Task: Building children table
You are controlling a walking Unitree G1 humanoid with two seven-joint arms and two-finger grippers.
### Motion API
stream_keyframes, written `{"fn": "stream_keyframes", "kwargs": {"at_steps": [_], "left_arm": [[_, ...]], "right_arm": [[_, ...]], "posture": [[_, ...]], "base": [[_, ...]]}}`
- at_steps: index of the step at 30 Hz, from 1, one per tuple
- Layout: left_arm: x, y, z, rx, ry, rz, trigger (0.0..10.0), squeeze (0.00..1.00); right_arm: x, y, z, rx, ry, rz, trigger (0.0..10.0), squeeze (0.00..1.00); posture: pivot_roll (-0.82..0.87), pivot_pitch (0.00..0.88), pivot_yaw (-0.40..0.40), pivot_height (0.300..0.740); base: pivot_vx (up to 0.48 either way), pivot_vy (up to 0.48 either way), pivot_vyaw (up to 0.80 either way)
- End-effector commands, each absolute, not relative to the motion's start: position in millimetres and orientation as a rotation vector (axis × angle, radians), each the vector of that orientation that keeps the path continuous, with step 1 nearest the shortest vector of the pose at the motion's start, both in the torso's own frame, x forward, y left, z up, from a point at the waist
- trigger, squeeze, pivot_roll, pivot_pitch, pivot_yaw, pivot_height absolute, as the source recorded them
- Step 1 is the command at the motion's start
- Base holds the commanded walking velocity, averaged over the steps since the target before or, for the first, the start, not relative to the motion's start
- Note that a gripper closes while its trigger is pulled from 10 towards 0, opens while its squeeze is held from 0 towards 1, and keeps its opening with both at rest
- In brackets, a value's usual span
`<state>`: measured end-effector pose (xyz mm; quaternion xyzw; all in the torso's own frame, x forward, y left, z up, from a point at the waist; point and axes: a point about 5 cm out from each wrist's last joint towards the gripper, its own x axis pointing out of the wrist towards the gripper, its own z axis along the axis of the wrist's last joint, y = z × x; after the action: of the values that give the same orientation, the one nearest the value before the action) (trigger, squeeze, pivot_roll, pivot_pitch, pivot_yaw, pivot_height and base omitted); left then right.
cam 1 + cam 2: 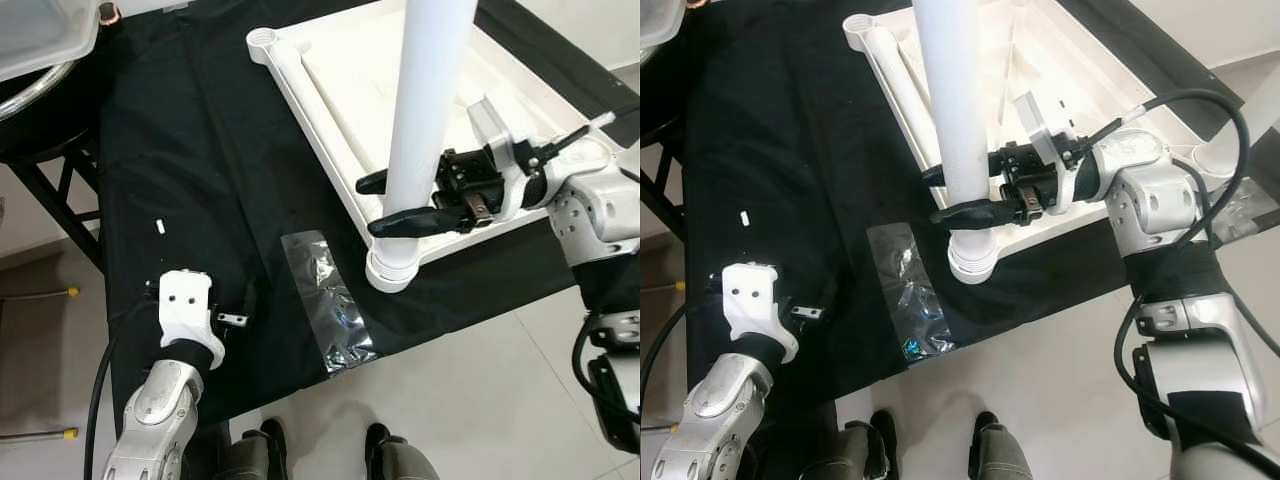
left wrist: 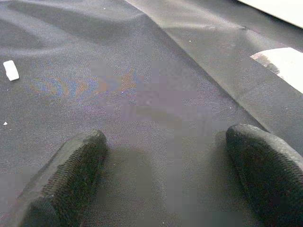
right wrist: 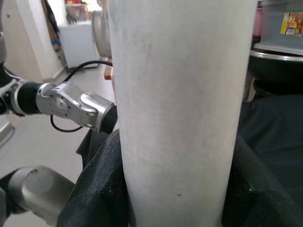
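The white table top (image 1: 335,95) lies upside down on a black cloth (image 1: 190,150). A white round leg (image 1: 425,100) stands upright in its near corner socket (image 1: 392,270). My right gripper (image 1: 375,205) is shut on the leg low down, one black finger on each side; in the right wrist view the leg (image 3: 180,94) sits between the fingers (image 3: 97,189). My left gripper (image 2: 163,142) rests open on the bare cloth near its front edge, with nothing between its fingers (image 2: 71,165). Its white wrist (image 1: 185,305) is well left of the leg.
A clear plastic bag (image 1: 330,300) with small hardware lies on the cloth between both arms. A white bit (image 1: 160,226) lies near my left wrist. A clear bin (image 1: 40,30) on a black stand is far left. Two dark shoes (image 1: 265,445) stand on the tiles.
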<state>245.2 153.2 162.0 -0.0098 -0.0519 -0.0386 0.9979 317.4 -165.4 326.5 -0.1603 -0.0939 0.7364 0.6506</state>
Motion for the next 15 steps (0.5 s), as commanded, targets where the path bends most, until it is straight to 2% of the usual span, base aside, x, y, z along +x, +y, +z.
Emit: {"fn": "stream_keyframes", "kwargs": {"at_steps": [1, 6, 15], "left_arm": [[241.4, 159.1, 153.4, -0.010, -0.056, -0.062, 10.0, 0.00], [240.6, 159.6, 153.5, -0.008, -0.054, -0.064, 10.0, 0.00], [233.6, 160.9, 153.9, -0.001, -0.048, -0.061, 10.0, 0.00]], "right_arm": [[310.7, -160.7, 324.8, -0.343, -0.205, 1.740, 10.0, 0.00], [305.3, -162.1, 327.2, -0.325, -0.190, 1.771, 10.0, 0.00], [304.6, -159.5, 331.9, -0.432, -0.178, 1.780, 10.0, 0.00]], "posture": [[0.09, 0.376, 0.042, 0.740], [0.10, 0.374, 0.044, 0.740], [0.11, 0.390, 0.046, 0.740]], "base": [[0.000, 0.000, 0.00], [0.000, 0.000, 0.00], [0.000, 0.000, 0.00]]}}
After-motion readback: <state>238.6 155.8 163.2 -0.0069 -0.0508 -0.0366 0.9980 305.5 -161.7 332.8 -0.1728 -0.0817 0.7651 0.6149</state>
